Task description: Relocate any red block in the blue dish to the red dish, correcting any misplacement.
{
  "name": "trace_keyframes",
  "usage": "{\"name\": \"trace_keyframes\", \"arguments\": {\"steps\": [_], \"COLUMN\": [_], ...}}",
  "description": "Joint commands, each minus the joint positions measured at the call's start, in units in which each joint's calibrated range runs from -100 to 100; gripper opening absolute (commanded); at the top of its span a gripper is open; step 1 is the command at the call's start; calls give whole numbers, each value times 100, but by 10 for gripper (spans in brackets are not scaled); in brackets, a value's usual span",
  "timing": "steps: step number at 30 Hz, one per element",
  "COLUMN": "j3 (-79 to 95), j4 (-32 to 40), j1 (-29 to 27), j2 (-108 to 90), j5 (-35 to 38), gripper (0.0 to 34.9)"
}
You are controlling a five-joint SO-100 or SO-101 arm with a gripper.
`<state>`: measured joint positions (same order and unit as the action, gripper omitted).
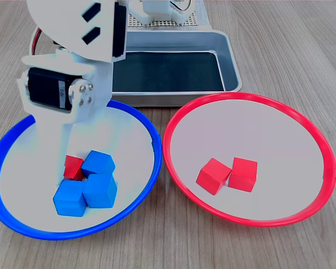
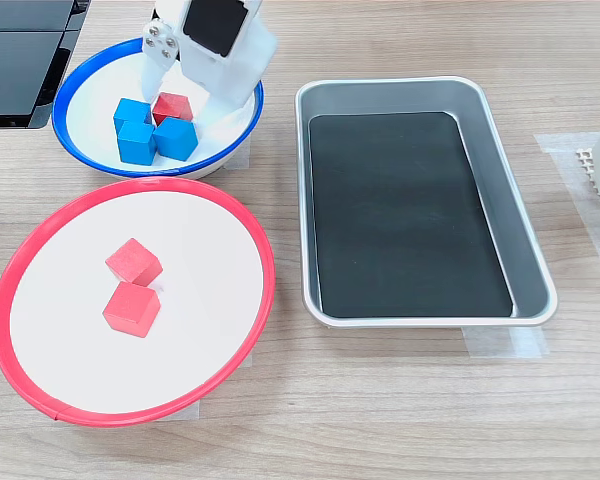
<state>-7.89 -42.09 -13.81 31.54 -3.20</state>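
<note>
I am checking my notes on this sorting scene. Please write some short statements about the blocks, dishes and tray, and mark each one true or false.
1. The red dish holds two red cubes. True.
2. The blue dish holds only blue cubes. False: a red block sits there among three blue cubes.
3. The steel tray has blocks in it. False: it shows only a dark liner, with no blocks.
4. The gripper is down inside the blue dish, next to the red block. True, though the pictures do not show whether it is open or shut.
5. In the first exterior view, the red dish is on the first exterior view's left. False: it is on the right.
</note>
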Motion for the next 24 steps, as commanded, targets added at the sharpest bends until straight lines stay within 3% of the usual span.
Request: {"name": "trace_keyframes", "arguments": {"steps": [1,10,16,24], "j3": [184,485,485,448], "j4": [309,540,655,432], "j1": [-102,-27,-92,-149], "j2": [-293,-532,-617,-1350], "j5": [-10,-88,-156,-88], "gripper": [113,83,4,4]}}
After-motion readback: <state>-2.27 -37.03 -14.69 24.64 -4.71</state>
